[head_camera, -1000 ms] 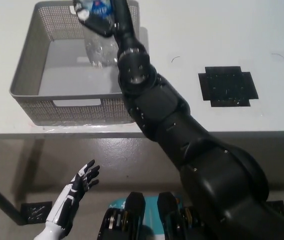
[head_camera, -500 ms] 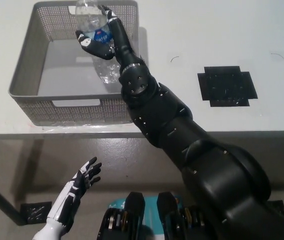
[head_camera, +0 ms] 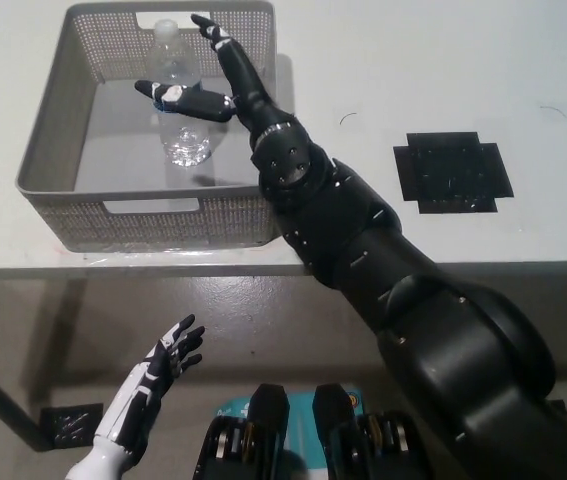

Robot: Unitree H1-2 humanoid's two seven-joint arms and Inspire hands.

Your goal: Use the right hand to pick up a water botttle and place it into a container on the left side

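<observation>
Item: water bottle, clear, standing upright inside the grey mesh container at the table's left. My right hand reaches over the container with fingers spread and nothing gripped, just beside the bottle; the left hand rests open below the table edge. Step, by my reading: release; next I should lift the arm out without tipping the bottle.
</observation>
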